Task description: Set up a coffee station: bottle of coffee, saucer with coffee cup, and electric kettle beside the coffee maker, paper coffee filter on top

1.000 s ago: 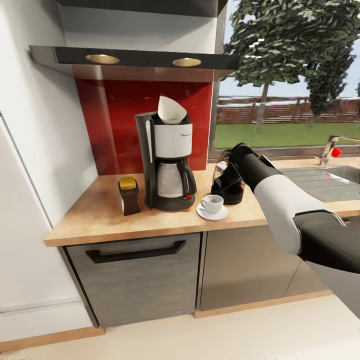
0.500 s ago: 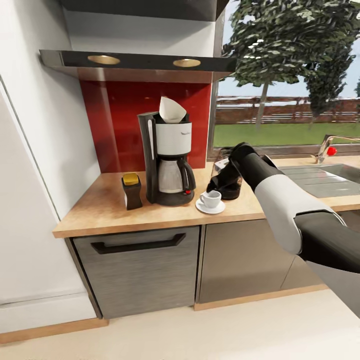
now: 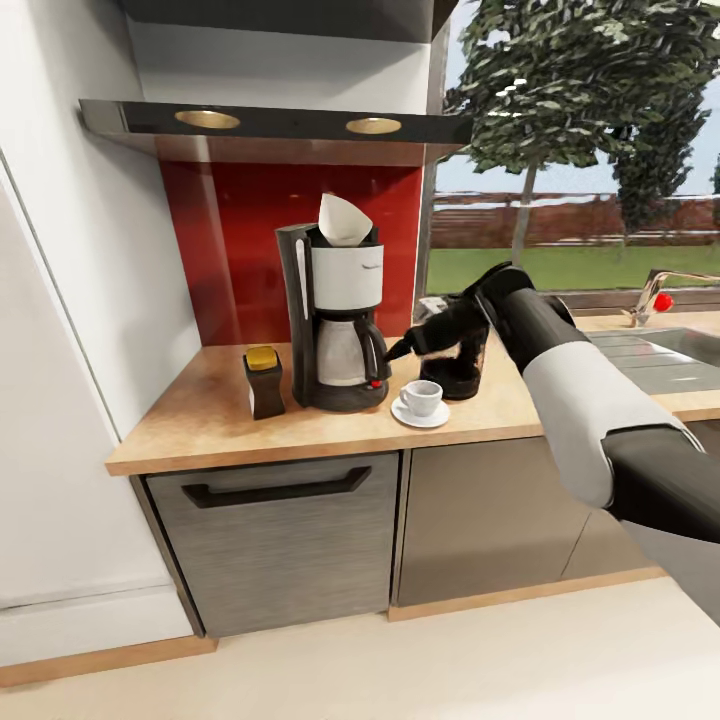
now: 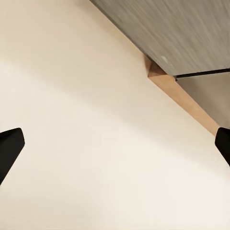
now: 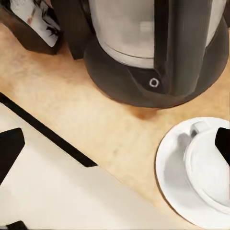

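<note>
Electric kettle (image 3: pixel 463 362) sitting centre-right of frame on the kitchen countertop (image 3: pixel 200 425), behind the coffee cup (image 3: pixel 421 397) on its saucer (image 3: pixel 421 415), beside the coffee maker (image 3: pixel 337 320) | grouped tight as one station | right gripper (image 3: pixel 402 350) hovering empty above cup, fingers spread, arm reaching in from lower right | left gripper (image 4: pixel 115 143) spread wide, facing floor

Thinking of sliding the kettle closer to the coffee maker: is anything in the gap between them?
Yes. The right gripper hangs open in that gap, close to the coffee maker. Below it, the coffee cup on its saucer sits toward the gap's front. The electric kettle is partly hidden behind the arm.
</note>
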Robot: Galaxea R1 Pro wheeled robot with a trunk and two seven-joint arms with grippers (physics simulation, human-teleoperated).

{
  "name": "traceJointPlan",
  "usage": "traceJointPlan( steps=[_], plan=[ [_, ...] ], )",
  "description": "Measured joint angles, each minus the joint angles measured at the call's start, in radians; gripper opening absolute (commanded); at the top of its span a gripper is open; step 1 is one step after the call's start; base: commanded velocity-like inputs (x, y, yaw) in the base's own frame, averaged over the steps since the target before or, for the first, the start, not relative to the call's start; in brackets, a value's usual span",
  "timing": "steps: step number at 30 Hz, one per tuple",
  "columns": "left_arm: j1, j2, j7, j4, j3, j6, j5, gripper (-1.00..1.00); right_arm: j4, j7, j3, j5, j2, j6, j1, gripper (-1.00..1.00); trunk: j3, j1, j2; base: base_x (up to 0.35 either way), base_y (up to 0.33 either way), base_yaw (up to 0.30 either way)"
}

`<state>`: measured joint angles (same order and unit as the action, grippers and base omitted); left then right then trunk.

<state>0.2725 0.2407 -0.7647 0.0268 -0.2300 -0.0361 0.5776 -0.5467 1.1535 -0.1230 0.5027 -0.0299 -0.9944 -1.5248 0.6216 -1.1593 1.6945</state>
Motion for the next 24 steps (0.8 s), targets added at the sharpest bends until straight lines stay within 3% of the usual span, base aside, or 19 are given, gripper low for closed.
traceJointPlan(
  steps=[3, 5, 9, 11, 13, 16, 19, 22, 24],
  plan=[
    [0.0, 0.0, 0.0, 0.0, 0.0, 0.0, 0.0, 1.0, -0.012, 0.137, -0.001, -0.001, 0.006, 0.029, 0.044, 1.0, 0.0, 0.0, 0.0, 0.0, 0.0, 0.0],
    [0.0, 0.0, 0.0, 0.0, 0.0, 0.0, 0.0, 1.0, -0.019, 0.24, -0.003, -0.002, 0.007, 0.124, 0.104, 1.0, 0.0, 0.0, 0.0, 0.0, 0.0, 0.0],
    [0.0, 0.0, -0.001, 0.0, 0.0, 0.0, 0.0, 1.0, -0.023, 0.344, -0.002, -0.003, 0.009, 0.281, 0.225, 1.0, 0.0, 0.0, 0.0, 0.0, 0.0, 0.0],
    [0.0, 0.0, -0.001, 0.0, 0.0, 0.0, 0.0, 1.0, -0.024, 0.364, -0.002, -0.011, 0.009, 0.337, 0.272, 1.0, 0.0, 0.0, 0.0, 0.0, 0.0, 0.0],
    [0.0, 0.0, -0.001, 0.0, 0.0, 0.0, 0.0, 1.0, -0.024, 0.385, -0.003, -0.053, 0.009, 0.44, 0.351, 1.0, 0.0, 0.0, 0.0, 0.0, 0.0, 0.0],
    [0.0, 0.0, -0.002, 0.001, 0.0, 0.0, 0.0, 1.0, -0.024, 0.396, -0.003, -0.102, 0.014, 0.537, 0.456, 1.0, 0.0, 0.0, 0.0, 0.0, 0.0, 0.0],
    [0.001, 0.0, -0.002, 0.0, 0.0, 0.0, 0.0, 1.0, -0.024, 0.399, -0.004, -0.112, 0.02, 0.605, 0.576, 1.0, 0.0, 0.0, 0.0, 0.0, 0.0, 0.0],
    [0.0, 0.0, -0.001, 0.0, 0.0, 0.0, 0.0, 1.0, -0.023, 0.398, -0.001, -0.109, 0.031, 0.646, 0.656, 1.0, 0.0, 0.0, 0.0, 0.0, 0.0, 0.0],
    [0.0, 0.0, -0.001, 0.0, 0.0, 0.0, 0.0, 1.0, -0.02, 0.394, 0.001, -0.106, 0.056, 0.667, 0.725, 1.0, 0.0, 0.0, 0.0, 0.0, 0.0, 0.0]
  ],
)
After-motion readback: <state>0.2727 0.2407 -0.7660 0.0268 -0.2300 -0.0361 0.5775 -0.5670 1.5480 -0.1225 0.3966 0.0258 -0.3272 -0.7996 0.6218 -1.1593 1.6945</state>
